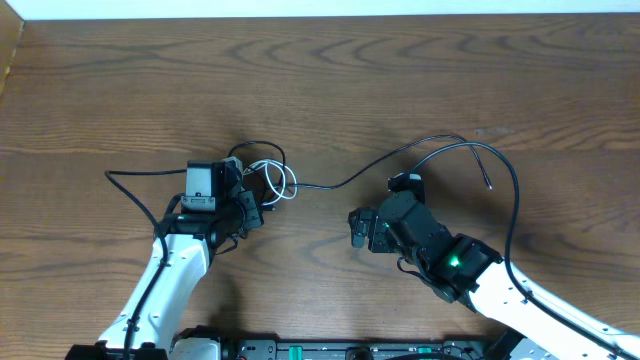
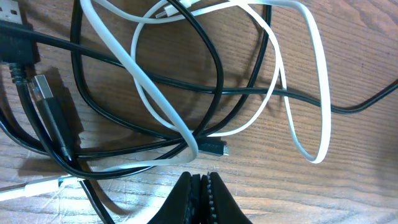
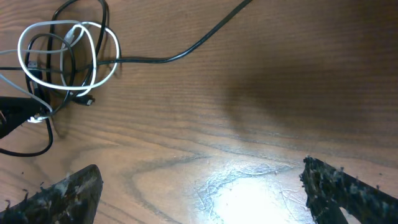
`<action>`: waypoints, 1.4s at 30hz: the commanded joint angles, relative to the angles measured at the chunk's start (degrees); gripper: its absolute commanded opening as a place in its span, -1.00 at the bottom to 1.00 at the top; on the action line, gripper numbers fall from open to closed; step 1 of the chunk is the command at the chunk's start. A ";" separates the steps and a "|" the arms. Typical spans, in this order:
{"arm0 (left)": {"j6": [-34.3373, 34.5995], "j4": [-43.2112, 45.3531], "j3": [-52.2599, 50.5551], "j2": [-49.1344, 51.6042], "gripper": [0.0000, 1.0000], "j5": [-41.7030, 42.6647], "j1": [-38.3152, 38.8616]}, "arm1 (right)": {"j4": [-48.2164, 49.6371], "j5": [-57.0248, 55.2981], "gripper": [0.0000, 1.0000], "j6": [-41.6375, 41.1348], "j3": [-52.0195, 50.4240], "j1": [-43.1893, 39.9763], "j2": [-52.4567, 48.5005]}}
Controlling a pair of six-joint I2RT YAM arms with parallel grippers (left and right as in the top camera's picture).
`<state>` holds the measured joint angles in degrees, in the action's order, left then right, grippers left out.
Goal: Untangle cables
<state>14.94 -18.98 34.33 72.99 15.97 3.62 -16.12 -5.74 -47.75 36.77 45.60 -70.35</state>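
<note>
The cables lie in a tangle (image 1: pixel 262 175) left of the table's middle: a white cable (image 2: pixel 158 102) looped through several black cables (image 2: pixel 214 68). One black cable (image 1: pixel 440 150) runs right from the knot and curves to a free end. My left gripper (image 2: pixel 200 186) is shut and empty, just short of the knot, near a small black plug (image 2: pixel 214 148). My right gripper (image 3: pixel 199 186) is open and empty over bare wood, well right of the tangle (image 3: pixel 62 56).
A USB plug (image 2: pixel 42 90) and a larger black connector (image 2: pixel 15 46) lie at the knot's left side. A black cable loops out to the left (image 1: pixel 125 180). The wooden table (image 1: pixel 400 80) extends far behind the cables.
</note>
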 commanded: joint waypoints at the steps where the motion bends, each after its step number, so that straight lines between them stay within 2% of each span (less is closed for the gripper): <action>1: -0.33 0.02 -0.37 0.92 -0.85 -0.61 0.22 | -0.24 -1.66 0.99 0.24 0.61 0.20 -0.09; 6: -0.31 0.63 -0.37 2.75 -0.83 0.11 0.22 | -0.39 -1.92 0.99 0.24 0.61 0.20 -0.09; 10: -0.28 2.08 -0.37 4.37 -0.67 2.34 0.33 | -0.87 -3.30 0.83 0.22 0.61 0.20 -0.09; 14: -0.26 2.64 -0.37 5.20 -0.33 4.59 0.39 | -1.29 -3.82 0.59 0.22 0.61 0.20 -0.09; 16: -0.28 2.62 -0.37 5.29 -0.27 4.57 0.39 | -1.33 -3.82 0.41 0.22 0.61 0.20 -0.09; 20: -0.28 2.64 -0.37 5.29 -0.26 4.57 0.39 | -1.60 -3.82 -0.24 0.24 0.61 0.20 -0.09; 22: -0.26 2.64 -0.37 5.29 -0.25 4.55 0.37 | -1.73 -3.82 -0.67 0.24 0.61 0.20 -0.09; 23: -0.28 2.62 -0.37 5.29 -0.24 4.55 0.37 | -1.73 -3.82 -0.76 0.24 0.61 0.20 -0.09; 34: -0.31 2.64 -0.37 5.35 -0.23 3.91 0.39 | -1.97 -3.91 -0.92 0.24 0.61 0.20 -0.09; 42: -0.31 2.64 -0.37 5.38 -0.17 3.91 0.37 | -2.12 -4.26 -0.96 0.24 0.61 0.20 -0.09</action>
<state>14.98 -16.43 34.30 78.02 19.79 3.88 -18.17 -8.84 -47.55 36.77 45.60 -70.37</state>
